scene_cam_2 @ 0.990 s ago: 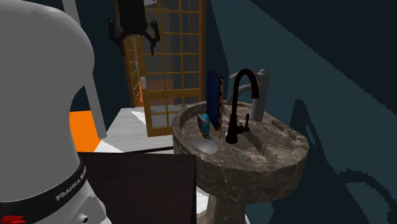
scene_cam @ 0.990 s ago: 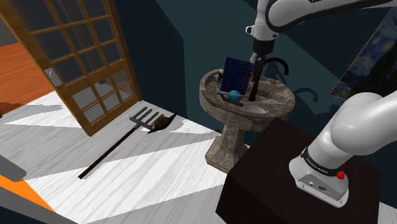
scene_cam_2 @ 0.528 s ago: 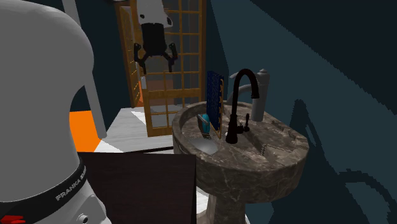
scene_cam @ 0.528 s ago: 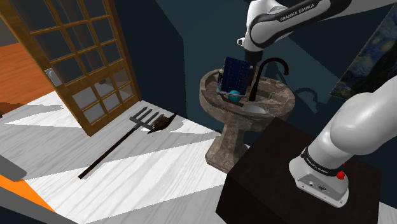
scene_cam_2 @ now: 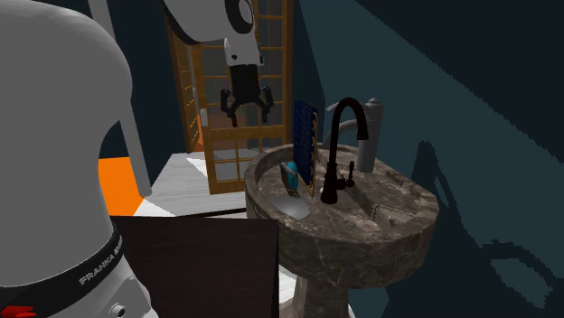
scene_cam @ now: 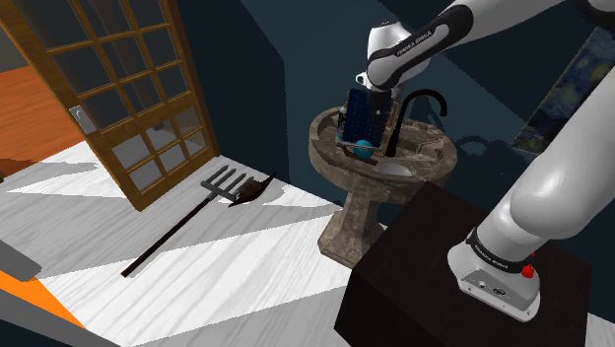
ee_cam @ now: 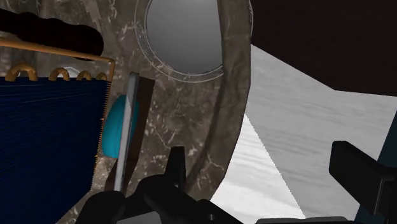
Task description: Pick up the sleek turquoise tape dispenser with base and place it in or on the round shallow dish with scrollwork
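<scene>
Since the earlier pictures the gripper [scene_cam_2: 246, 116] has been brought down and towards the sink [scene_cam_2: 398, 230]. In the second exterior view it is seen at the left, above and just outside the sink's rim, with its jaws spread wide and nothing held between them.

Next to the right, the turquoise tape dispenser [scene_cam_2: 289, 176] is found standing on edge on the sink, set against a dark blue rack [scene_cam_2: 304, 144] and untouched. The round dish [scene_cam_2: 291, 210] lies just in front of it, with nothing in it. Further right, a black tap [scene_cam_2: 339, 135] and a grey bottle [scene_cam_2: 371, 135] are seen.

In the wrist view the dispenser [ee_cam: 118, 130] is placed beside one finger [ee_cam: 175, 167], not between the two. No step is judged complete. The approach is under way, and the grasp, the lift and the placing in the dish are all left to be done.
</scene>
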You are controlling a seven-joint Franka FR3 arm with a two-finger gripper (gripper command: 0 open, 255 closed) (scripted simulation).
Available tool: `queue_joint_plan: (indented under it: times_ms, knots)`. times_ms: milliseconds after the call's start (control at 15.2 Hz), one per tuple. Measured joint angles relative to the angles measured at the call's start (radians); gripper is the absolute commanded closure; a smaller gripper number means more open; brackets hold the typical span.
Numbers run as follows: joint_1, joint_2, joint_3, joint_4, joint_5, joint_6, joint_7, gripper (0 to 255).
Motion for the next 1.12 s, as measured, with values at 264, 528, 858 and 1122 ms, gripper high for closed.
queue_joint_plan:
  times_ms: [264, 528, 858, 1122]
  knots:
    - [-0.016, 0.165, -0.005, 0.107, 0.014, 0.059, -0.078, 0]
    - [-0.041, 0.317, -0.003, 0.218, 0.024, 0.102, -0.153, 0]
    - [-0.07, 0.502, 0.012, 0.376, 0.029, 0.132, -0.227, 0]
    - [-0.098, 0.664, 0.035, 0.563, 0.034, 0.092, -0.29, 0]
